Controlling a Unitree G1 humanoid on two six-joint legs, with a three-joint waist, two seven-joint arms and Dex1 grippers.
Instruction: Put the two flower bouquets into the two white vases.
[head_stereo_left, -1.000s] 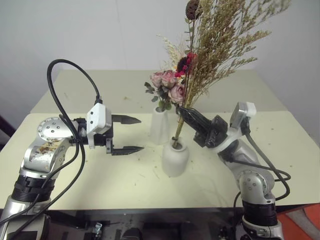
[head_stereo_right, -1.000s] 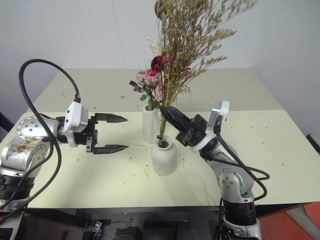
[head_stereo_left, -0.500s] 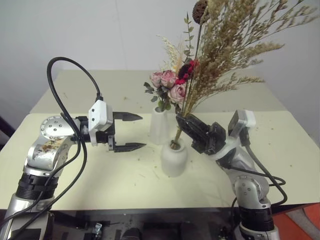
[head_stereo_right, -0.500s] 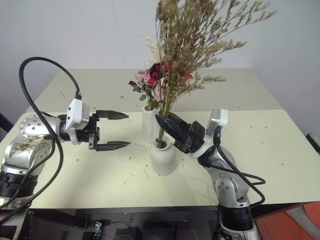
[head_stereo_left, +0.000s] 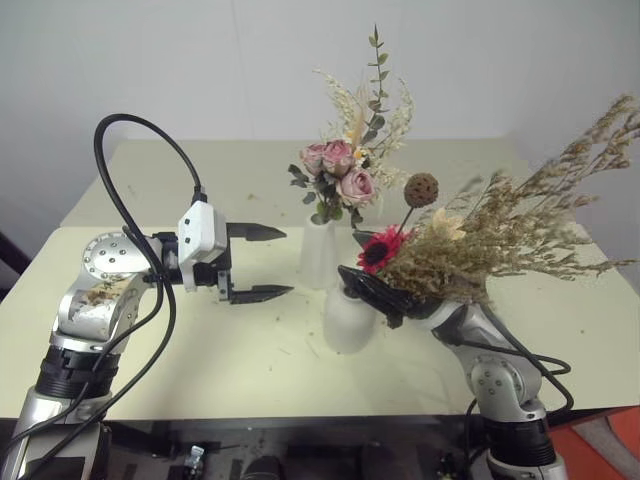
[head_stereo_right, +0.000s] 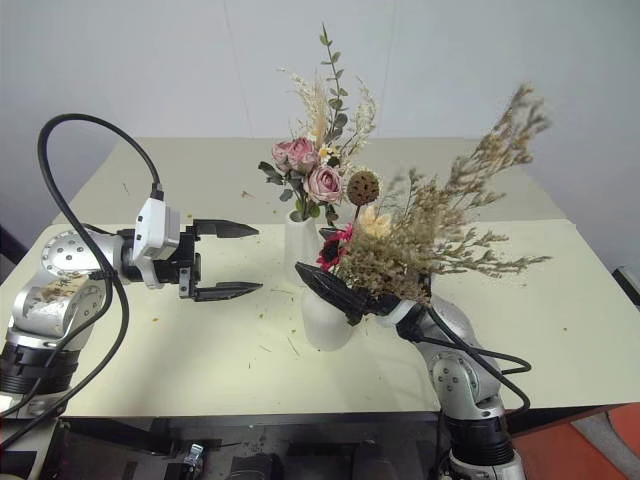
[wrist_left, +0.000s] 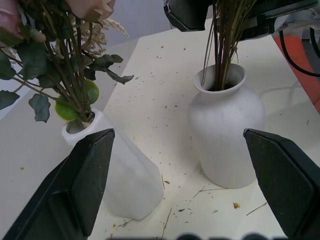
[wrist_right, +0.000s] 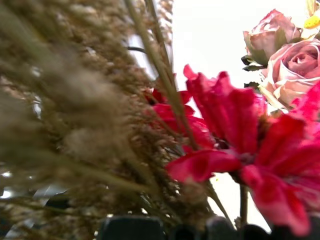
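Observation:
The tall white vase (head_stereo_left: 318, 256) holds the pink rose bouquet (head_stereo_left: 340, 176) upright. In front of it, the round white vase (head_stereo_left: 343, 320) holds the stems (wrist_left: 222, 45) of the brown wispy bouquet (head_stereo_left: 500, 240). That bouquet leans far to the right, draped over my right arm, with its red daisy (wrist_right: 235, 135) close to the wrist camera. My right gripper (head_stereo_left: 357, 268) is at the round vase's neck, open, its jaws standing apart on either side of the stems. My left gripper (head_stereo_left: 270, 263) hovers open and empty to the left of both vases.
The cream table (head_stereo_left: 250, 350) is strewn with dried flower crumbs. A black cable (head_stereo_left: 125, 190) loops above my left arm. The table's front edge (head_stereo_left: 300, 412) runs close below the round vase.
My right gripper has opened and let go of the brown bouquet, which has tipped from upright to the right and now lies over my right arm. The left gripper has not moved.

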